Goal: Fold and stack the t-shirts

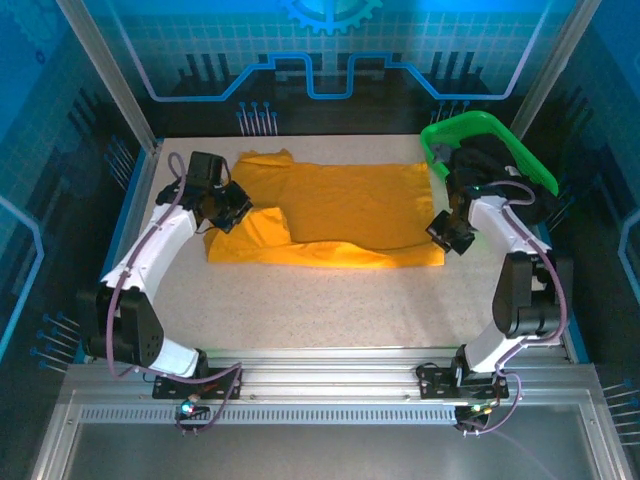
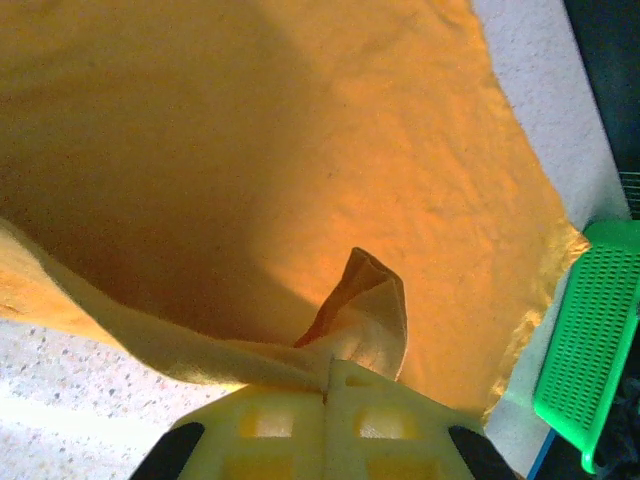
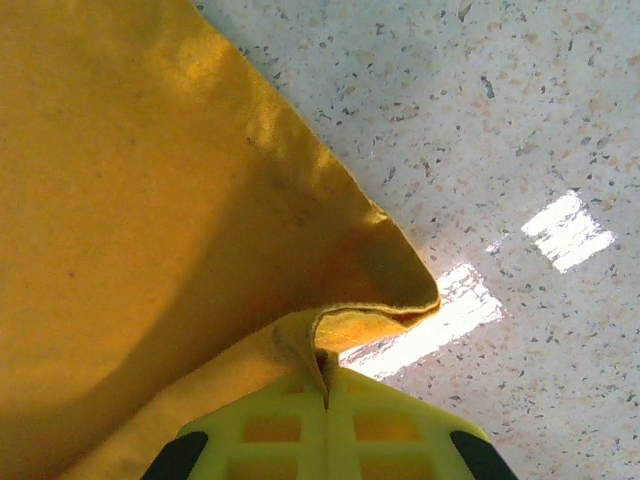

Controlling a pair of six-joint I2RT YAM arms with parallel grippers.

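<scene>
A fold seems in hand: the shirt (image 1: 340, 212), by the table's (image 1: 330, 300) far edge, is clamped by left gripper (image 1: 232, 207) and right gripper (image 1: 452, 236); both ends likely need lifting inward together.

The t-shirt (image 1: 340, 215) is a plain, bright orange-yellow with no print, turning deeper orange where shadow lies across it. The table (image 1: 330, 300) under it is pale off-white, speckled with small dark and grey flecks. At the far right the basket (image 1: 470, 128) is vivid green with a fine grid of holes; the left gripper (image 2: 328, 368) and right gripper (image 3: 327, 385) are pale yellow with square recesses and black corners, the left arm (image 1: 165, 240) and right arm (image 1: 500, 225) are white with black joints, and the backdrop (image 1: 330, 60) is blue with lighter cyan line-work.
</scene>
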